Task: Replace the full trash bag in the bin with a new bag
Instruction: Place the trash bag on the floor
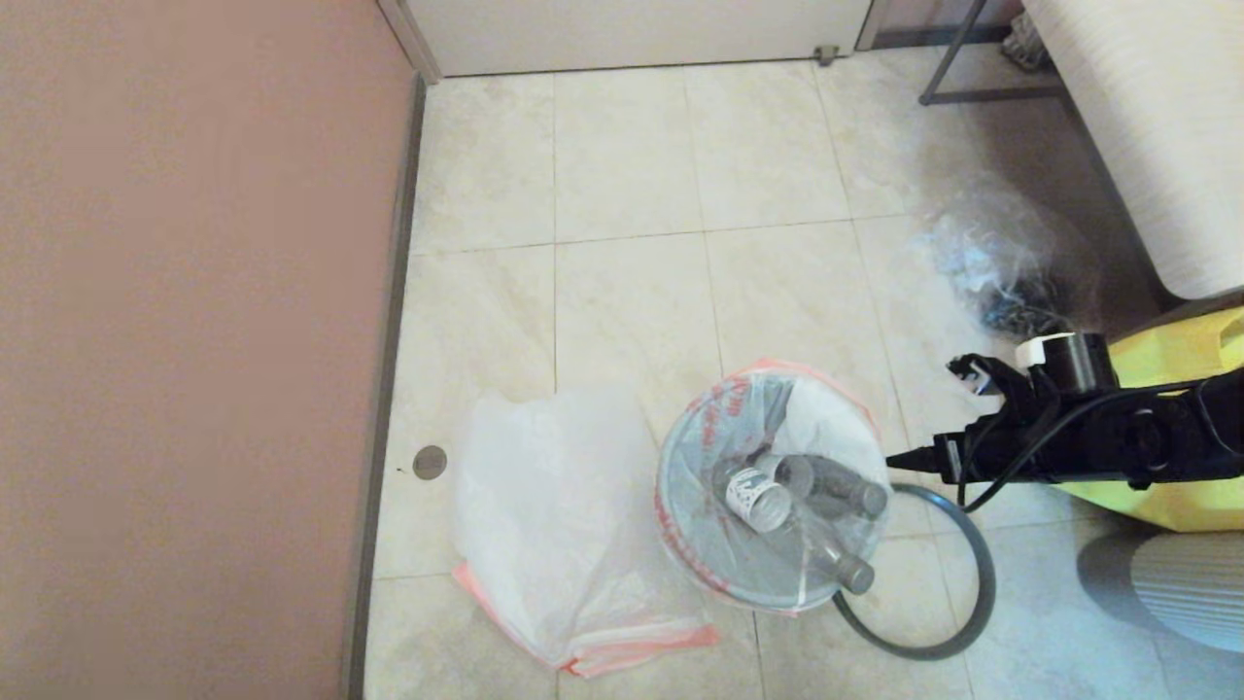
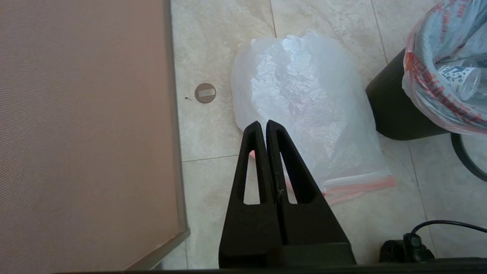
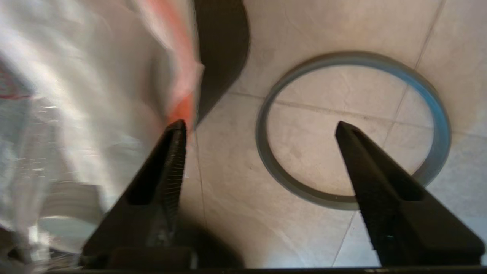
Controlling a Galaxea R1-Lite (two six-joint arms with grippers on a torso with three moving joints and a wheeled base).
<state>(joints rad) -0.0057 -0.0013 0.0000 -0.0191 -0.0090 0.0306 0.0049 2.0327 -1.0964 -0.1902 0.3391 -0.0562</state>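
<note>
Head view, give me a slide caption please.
Open right gripper beside the full trash bag, grey hoop and new bag on the floor.

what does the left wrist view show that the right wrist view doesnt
Only the left wrist view shows the flat, translucent white new bag with its pink-orange hem lying on the tiles, the brown wall panel, the round metal floor plate, and the shut left gripper.

Only the right wrist view shows the whole grey hoop lying on the floor and the open right gripper by the bag's hem.

Both show the bottle-filled translucent full trash bag, the small round black plastic bin, and the beige floor tiles.
</note>
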